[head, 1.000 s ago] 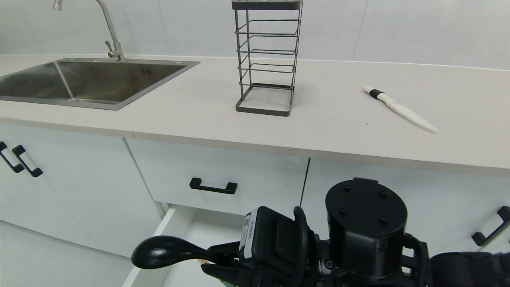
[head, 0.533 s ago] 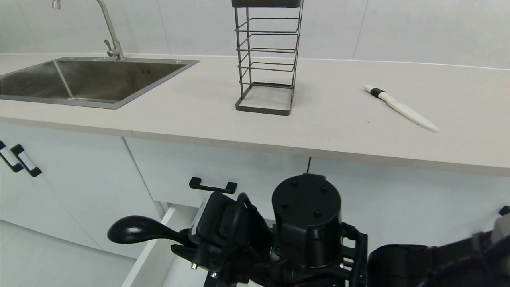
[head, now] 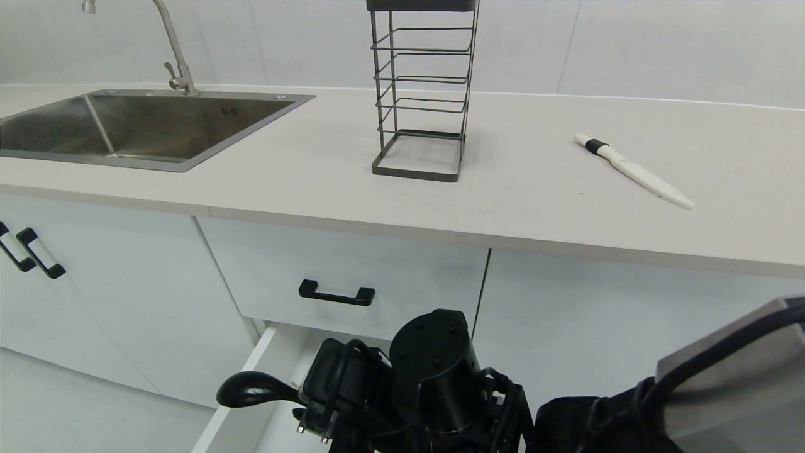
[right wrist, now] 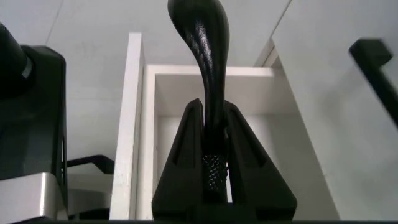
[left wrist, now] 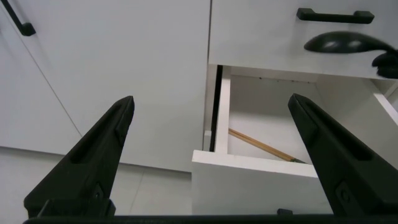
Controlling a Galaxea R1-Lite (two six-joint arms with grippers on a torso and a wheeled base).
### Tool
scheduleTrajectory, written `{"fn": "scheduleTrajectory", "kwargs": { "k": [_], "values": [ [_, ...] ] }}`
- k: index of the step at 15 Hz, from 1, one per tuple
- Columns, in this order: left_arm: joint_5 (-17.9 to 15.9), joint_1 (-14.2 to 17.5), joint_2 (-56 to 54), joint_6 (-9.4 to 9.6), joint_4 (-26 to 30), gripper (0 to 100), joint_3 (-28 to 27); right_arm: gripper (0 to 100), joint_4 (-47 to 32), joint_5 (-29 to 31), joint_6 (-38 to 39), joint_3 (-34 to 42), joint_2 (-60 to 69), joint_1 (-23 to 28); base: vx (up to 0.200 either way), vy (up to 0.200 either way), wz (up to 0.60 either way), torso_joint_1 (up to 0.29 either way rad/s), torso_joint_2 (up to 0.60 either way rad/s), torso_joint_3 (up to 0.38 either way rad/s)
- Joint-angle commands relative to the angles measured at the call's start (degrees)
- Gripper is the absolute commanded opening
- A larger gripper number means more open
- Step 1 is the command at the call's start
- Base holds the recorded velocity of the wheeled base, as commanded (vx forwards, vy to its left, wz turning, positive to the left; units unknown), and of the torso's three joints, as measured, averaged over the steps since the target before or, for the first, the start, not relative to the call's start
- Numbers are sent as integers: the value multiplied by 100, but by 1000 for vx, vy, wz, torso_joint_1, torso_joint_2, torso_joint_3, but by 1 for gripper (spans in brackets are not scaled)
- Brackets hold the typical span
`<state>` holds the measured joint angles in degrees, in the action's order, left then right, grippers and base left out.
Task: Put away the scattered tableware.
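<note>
A long pale surface (head: 314, 170) runs across the room, with a grey wall behind it. Under it are white cupboard doors (head: 126, 302) with black handles. A shiny metal sink (head: 157, 126) is set into the surface on the left side, and a bent tap (head: 170, 38) stands at the back of it.

Below the surface, near the middle, is a shut drawer (head: 390, 277) with a black handle (head: 336, 293). Right under that one, a white drawer (head: 233, 409) is pulled out. From the left wrist view you can look down into it, and a thin brown stick (left wrist: 264, 146) lies on its floor.

A tall dark wire rack (head: 421, 94) stands upright on the surface, near the middle and towards the back.

The right gripper (head: 300, 406) is low down, in front of the cupboards and above the open drawer. Its jaws are clamped tight on the thin handle of a black spoon (head: 251, 390). The spoon is up in the air. Its round end sticks out to the robot's left, above the side wall of the open drawer.

The left gripper (left wrist: 211, 102) is low too, and faces the open drawer and the cupboard door beside it. Its jaws are wide apart, with nothing between them.

A white tool (head: 632, 171) with a black band lies flat on the surface, on the right side, well apart from the rack.
</note>
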<state>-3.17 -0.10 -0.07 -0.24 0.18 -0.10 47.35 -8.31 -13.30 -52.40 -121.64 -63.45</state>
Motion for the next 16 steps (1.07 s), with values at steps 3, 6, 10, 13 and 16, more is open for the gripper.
{"fn": "scheduleTrajectory", "kwargs": {
  "k": [3,6,10,13,16],
  "values": [
    [1,1,7,-2,-1,100,1,0,-6,5,-6,-78,-97,61,0,0,0,0,0,0],
    [1,1,7,-2,-1,100,1,0,-112,5,3,63,8,140,0,0,0,0,0,0],
    [1,1,7,-2,-1,100,1,0,-33,5,12,63,-62,123,0,0,0,0,0,0],
    [1,1,7,-2,-1,100,1,0,-41,14,-6,-34,-317,272,0,0,0,0,0,0],
    [-8,1,7,-2,-1,100,1,0,-33,-21,-270,-95,-299,518,0,0,0,0,0,0]
  ]
}}
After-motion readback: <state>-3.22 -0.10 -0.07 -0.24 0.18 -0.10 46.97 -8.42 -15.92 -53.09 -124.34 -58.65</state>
